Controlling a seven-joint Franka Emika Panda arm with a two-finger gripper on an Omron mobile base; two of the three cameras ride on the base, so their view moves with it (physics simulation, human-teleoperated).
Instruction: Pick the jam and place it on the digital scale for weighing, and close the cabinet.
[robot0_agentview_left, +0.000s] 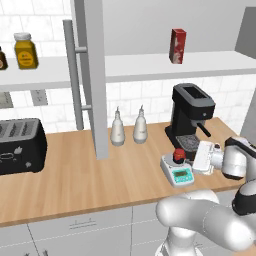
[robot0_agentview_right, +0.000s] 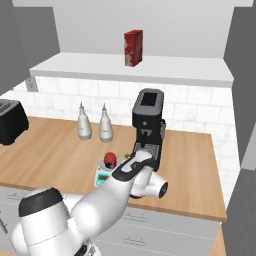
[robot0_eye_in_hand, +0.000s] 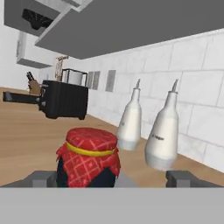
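Observation:
The jam (robot0_agentview_left: 178, 155), a small red jar with a red checked cloth lid, stands on the plate of the digital scale (robot0_agentview_left: 180, 174), a white square with a teal display at the counter's front. It also shows as the jam (robot0_agentview_right: 111, 160) on the scale (robot0_agentview_right: 102, 178). My gripper (robot0_agentview_left: 190, 159) is just right of the jar at its height. In the hand view my gripper (robot0_eye_in_hand: 113, 177) is open, its two tips wide apart, with the jam (robot0_eye_in_hand: 88, 156) between them and touching neither. The cabinet door (robot0_agentview_left: 95, 75) stands open, edge-on, with its bar handle (robot0_agentview_left: 74, 75).
A black coffee machine (robot0_agentview_left: 192, 113) stands right behind the scale. Two white bottles (robot0_agentview_left: 118, 130) sit left of it, and a black toaster (robot0_agentview_left: 20, 145) is at far left. On the white shelf (robot0_agentview_left: 150, 66) are a red carton (robot0_agentview_left: 177, 45) and an amber jar (robot0_agentview_left: 25, 50).

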